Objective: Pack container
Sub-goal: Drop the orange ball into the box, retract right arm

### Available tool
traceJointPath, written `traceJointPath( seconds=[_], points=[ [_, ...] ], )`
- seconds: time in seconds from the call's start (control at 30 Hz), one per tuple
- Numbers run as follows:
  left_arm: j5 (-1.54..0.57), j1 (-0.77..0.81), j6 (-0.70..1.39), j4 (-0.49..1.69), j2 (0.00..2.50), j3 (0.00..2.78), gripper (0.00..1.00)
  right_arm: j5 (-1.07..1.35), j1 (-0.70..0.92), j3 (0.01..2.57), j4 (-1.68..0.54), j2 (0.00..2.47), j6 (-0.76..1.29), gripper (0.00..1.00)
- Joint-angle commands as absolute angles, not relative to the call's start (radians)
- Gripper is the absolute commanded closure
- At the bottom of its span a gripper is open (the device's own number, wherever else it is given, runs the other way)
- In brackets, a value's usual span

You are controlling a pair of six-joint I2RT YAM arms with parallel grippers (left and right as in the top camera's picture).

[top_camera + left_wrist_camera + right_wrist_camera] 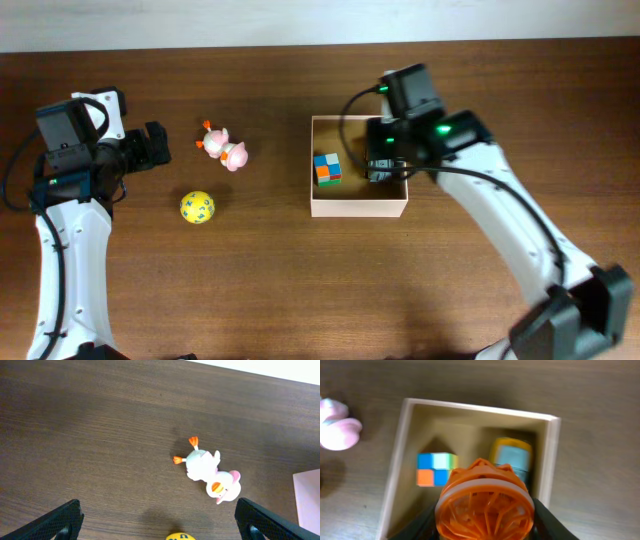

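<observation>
The container is a square box with cream walls and a tan inside, right of the table's centre. A colourful cube lies in its left half. My right gripper hovers over its right half, opening around an orange ribbed wheel-like toy. In the right wrist view the container holds the cube and a yellow and blue toy. My left gripper is open and empty at the far left. A white and pink duck toy and a yellow ball lie between it and the container.
In the left wrist view the duck lies on its side ahead of the open fingers, the ball peeks in at the bottom edge, and the container's corner shows at the right. The duck's pink head shows left of the container.
</observation>
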State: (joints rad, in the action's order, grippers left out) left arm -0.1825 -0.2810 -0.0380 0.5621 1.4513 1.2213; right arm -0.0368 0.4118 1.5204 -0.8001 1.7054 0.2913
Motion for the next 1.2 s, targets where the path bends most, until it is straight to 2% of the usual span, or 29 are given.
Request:
traceJointPath(
  seconds=[0.0,0.3,0.43,0.63,0.73,0.9,1.03,1.17],
  points=[
    [-0.178,-0.284,-0.053,0.562,1.46,1.241,0.01,-0.054,0.433,1.517,-0.752,1.8,0.296,0.56],
    [-0.178,-0.284,-0.053,0.562,1.46,1.241,0.01,-0.028,0.432,1.517,-0.63,1.967,0.296,0.54],
    [-0.179,-0.284,-0.053,0.562,1.46,1.241,0.01,-0.027,0.431,1.517,-0.613,1.979,0.292,0.33],
    [-0.179,-0.284,-0.053,0.562,1.46,1.241,0.01,-0.03,0.432,1.54,-0.62,1.951,0.239,0.23],
    [-0.189,-0.284,-0.053,0.562,1.46,1.241,0.01,-0.039,0.427,1.582,-0.677,1.888,0.235,0.21],
    [-0.247,-0.283,-0.053,0.579,1.46,1.261,0.01,-0.036,0.372,1.703,-0.875,1.77,0.244,0.11],
    [-0.223,-0.252,-0.054,0.635,1.461,1.342,0.0,-0.017,0.268,1.798,-1.052,1.679,0.244,0.09],
    [-0.101,-0.178,-0.065,0.713,1.514,1.47,0.03,0.083,0.134,1.819,-1.123,1.612,0.244,0.08]
  ],
)
